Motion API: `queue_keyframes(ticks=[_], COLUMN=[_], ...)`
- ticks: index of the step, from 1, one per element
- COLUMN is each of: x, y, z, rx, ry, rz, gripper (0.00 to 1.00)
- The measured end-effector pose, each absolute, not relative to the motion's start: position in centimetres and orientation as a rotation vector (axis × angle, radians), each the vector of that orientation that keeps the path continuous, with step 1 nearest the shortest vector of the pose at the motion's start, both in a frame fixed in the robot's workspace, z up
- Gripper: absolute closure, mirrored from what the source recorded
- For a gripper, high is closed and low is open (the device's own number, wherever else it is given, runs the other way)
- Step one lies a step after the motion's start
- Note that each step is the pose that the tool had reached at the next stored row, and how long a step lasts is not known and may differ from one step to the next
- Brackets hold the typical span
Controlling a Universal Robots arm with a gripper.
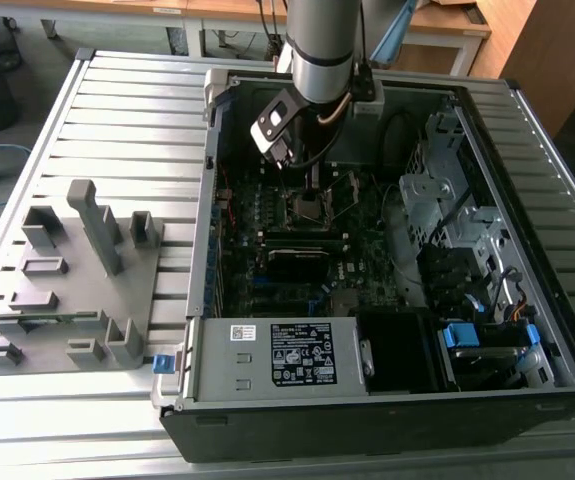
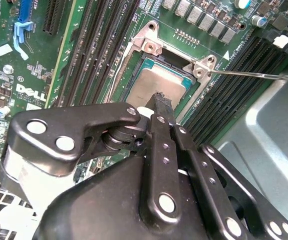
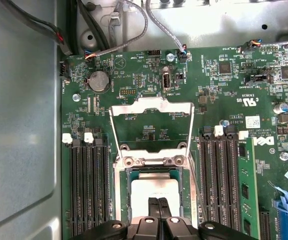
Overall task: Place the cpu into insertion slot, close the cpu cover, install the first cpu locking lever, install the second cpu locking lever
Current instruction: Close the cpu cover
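Observation:
The cpu [image 3: 154, 189] lies flat in the insertion slot [image 3: 121, 200], its dull silver top showing in both wrist views. My gripper [image 3: 159, 200] is shut, its two fingers pressed together, with the tips over the middle of the cpu [image 2: 149, 82]; I cannot tell if they touch it. The cpu cover [image 3: 151, 105] is swung open, away from the slot on its hinge side. A thin metal locking lever [image 2: 254, 75] sticks out sideways from a slot corner. In the exterior view the gripper [image 1: 310, 185] reaches down into the open computer case over the slot [image 1: 307, 207].
Black memory slots [image 3: 88, 190] flank the socket on both sides. A memory module, the power supply [image 1: 287, 355] and drive cages [image 1: 447, 200] stand inside the case. Cables [image 3: 128, 30] run near the case wall. A grey fixture plate [image 1: 67, 290] sits at the exterior view's left.

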State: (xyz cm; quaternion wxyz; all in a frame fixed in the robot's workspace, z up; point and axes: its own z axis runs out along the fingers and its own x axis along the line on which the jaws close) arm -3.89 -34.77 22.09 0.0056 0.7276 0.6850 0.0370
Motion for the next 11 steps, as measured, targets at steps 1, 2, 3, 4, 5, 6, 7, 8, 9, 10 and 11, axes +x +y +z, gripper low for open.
queue_keyframes(ticks=[1,2,3,4,5,6,7,8,9,10,11], x=[-3.9,-3.9,-3.9,-3.9,-3.9,-3.9,-3.9,-3.9,-3.9,-3.9,-3.9], y=[-34.8,-34.8,-34.8,-34.8,-34.8,-34.8,-34.8,-34.8,-34.8,-34.8,-34.8], z=[22.2,22.3,22.4,22.6,22.7,22.9,23.1,23.2,23.3,23.4,23.4], rx=[2.278,2.278,2.278,2.278,2.278,2.278,2.278,2.278,2.278,2.278,2.278], ry=[2.144,2.144,2.144,2.144,2.144,2.144,2.144,2.144,2.144,2.144,2.144], rz=[0.116,0.116,0.116,0.117,0.117,0.117,0.117,0.117,0.116,0.117,0.117], gripper=[0.90,0.90,0.90,0.90,0.90,0.90,0.90,0.90,0.90,0.90,0.90])
